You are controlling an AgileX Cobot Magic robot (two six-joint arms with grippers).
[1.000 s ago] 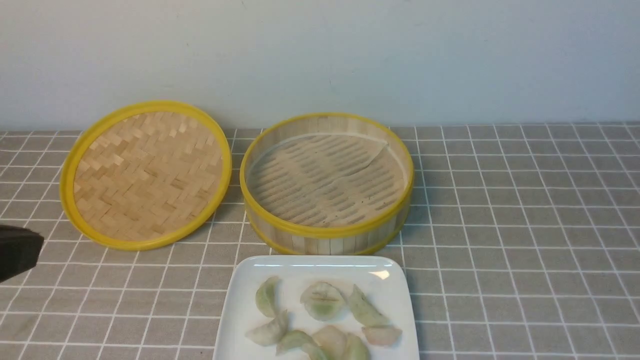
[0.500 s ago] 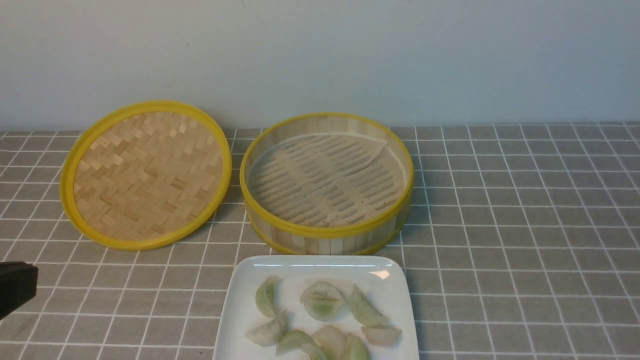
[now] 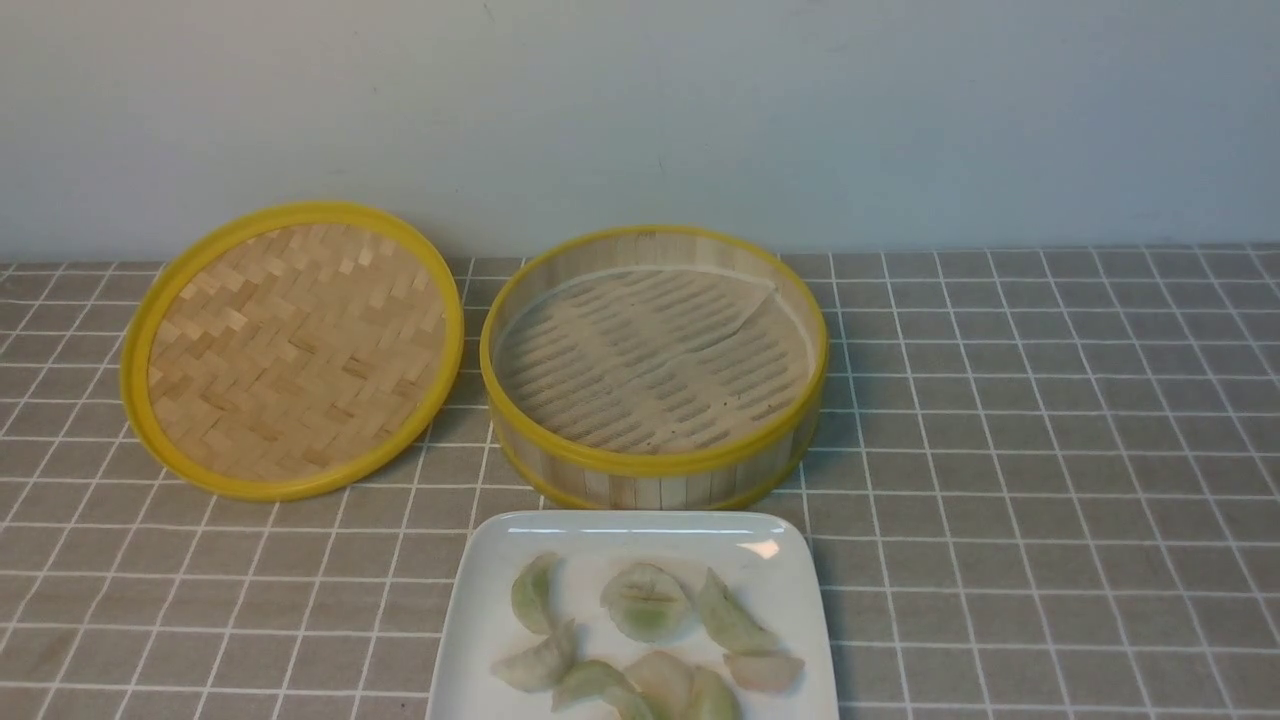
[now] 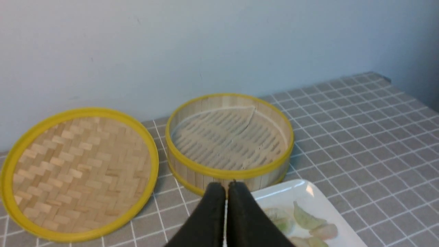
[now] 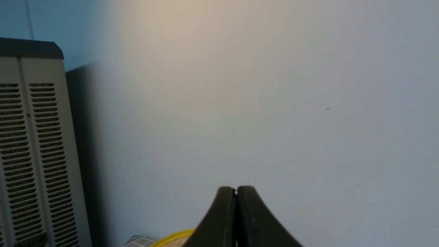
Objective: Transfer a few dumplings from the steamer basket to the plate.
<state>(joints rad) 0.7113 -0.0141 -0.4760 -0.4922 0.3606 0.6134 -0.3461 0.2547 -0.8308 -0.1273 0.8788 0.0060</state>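
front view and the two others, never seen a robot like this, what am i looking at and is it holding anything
This is a robot with two arms. One camera sits between them, looking forward; the other two ride on the wrists.

On the checked cloth are a woven lid at left, a round bamboo steamer basket with no dumplings in it and, nearer the robot, a white plate bearing pale green and whitish dumplings.

The left end effector and right end effector show only in their own wrist pictures. Both are shut with nothing between the tips, so nothing is held.
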